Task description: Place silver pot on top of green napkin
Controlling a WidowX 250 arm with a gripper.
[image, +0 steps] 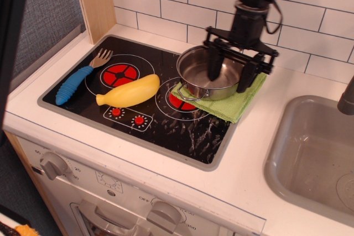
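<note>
Sitting upright on the green napkin [235, 102]: silver pot [210, 74], at the stove's right edge | gripper [229, 75]: jaws spread, one finger inside the pot, one outside its right wall; gripping nothing | yellow banana [128, 92] left of pot

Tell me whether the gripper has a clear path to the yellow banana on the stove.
Probably yes: the gripper is open over the silver pot, and the banana lies uncovered to its side with nothing over it.
</note>
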